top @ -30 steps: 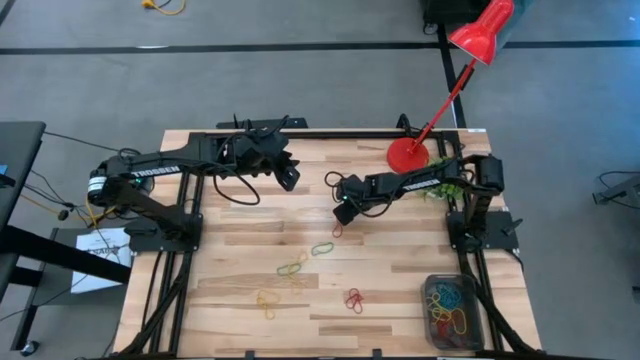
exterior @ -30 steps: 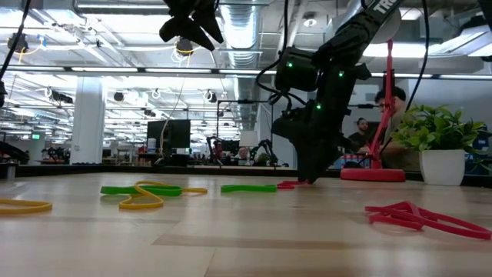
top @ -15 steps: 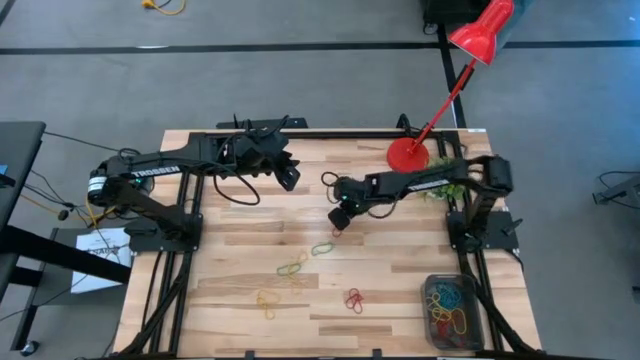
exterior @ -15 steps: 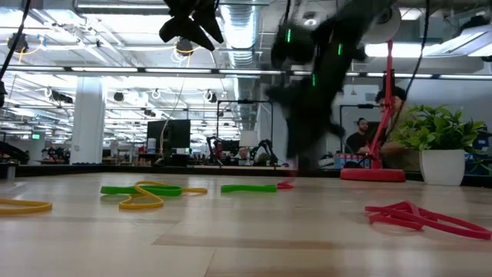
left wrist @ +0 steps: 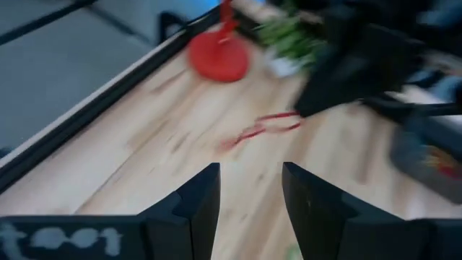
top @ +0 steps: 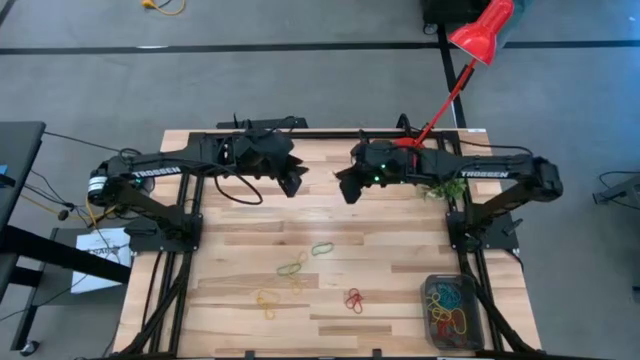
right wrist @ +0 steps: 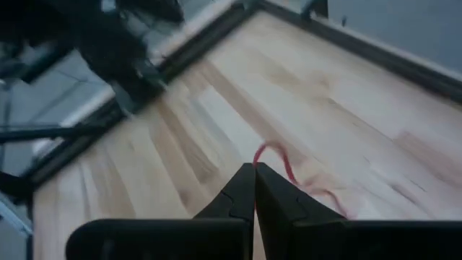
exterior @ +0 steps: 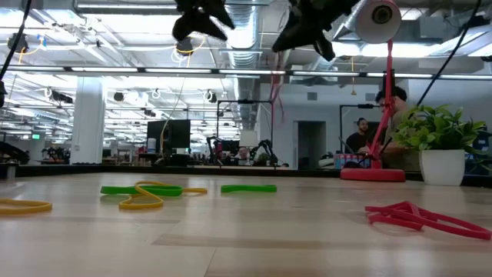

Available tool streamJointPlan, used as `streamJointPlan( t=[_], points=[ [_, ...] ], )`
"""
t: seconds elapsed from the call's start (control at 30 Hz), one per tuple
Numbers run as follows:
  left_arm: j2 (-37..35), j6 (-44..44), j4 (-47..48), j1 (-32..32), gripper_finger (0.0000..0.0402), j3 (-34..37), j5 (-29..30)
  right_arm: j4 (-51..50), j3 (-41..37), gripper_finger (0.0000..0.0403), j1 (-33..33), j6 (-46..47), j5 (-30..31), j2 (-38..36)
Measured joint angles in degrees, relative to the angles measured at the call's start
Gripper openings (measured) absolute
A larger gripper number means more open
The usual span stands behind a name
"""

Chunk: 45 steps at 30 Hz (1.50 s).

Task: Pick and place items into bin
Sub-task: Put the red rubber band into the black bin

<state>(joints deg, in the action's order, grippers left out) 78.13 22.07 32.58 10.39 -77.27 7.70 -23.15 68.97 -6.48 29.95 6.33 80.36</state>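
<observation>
- We see the right end effector (top: 347, 190) raised over the far middle of the worktop (top: 400, 290), its fingers (right wrist: 245, 189) pinched together on a thin red loop (right wrist: 289, 173) that dangles from the tips.
- The left end effector (top: 292, 184) hangs just beside it with its fingers (left wrist: 195, 202) spread and nothing between them.
- Green, yellow and red loops (top: 295, 268) lie scattered across the near half of the worktop.
- The bin (top: 431, 335) sits at the near right corner, already holding a tangle of coloured loops.
</observation>
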Motion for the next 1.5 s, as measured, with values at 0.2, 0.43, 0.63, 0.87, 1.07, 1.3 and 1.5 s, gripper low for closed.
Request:
streamJointPlan(
  t=[0.2,0.43,0.63,0.87,1.07,1.3,1.5],
  points=[
    [2.3,-4.8,-11.0,-2.1,0.0139,0.5,-5.8,5.4,0.0,0.0001,0.1,0.0,-0.4,0.3],
    [3.8,-2.4,-9.7,-2.8,0.0139,0.6,-1.8,-0.6,0.0,0.0,1.1,1.7,-2.3,0.5],
    [2.6,-3.6,-9.4,-2.1,0.0139,0.5,0.6,-19.4,-0.1,0.0,6.8,8.4,-15.1,-1.9],
    [2.3,-3.7,-9.1,-0.9,0.0139,0.5,0.7,-40.2,0.1,0.0,20.0,21.6,-33.7,-3.2],
    [2.3,-4.1,-8.9,-0.6,0.0139,0.5,1.1,-46.5,-0.1,0.0,34.1,38.2,-42.0,-4.7],
    [2.3,-5.0,-8.9,-0.6,0.0139,0.5,2.0,-44.9,-0.1,0.0,52.3,56.2,-34.6,-3.1],
    [2.3,-5.4,-9.1,-0.6,0.0139,0.5,2.0,-37.0,-0.1,0.0,62.6,73.4,-32.7,-0.1]
  ],
)
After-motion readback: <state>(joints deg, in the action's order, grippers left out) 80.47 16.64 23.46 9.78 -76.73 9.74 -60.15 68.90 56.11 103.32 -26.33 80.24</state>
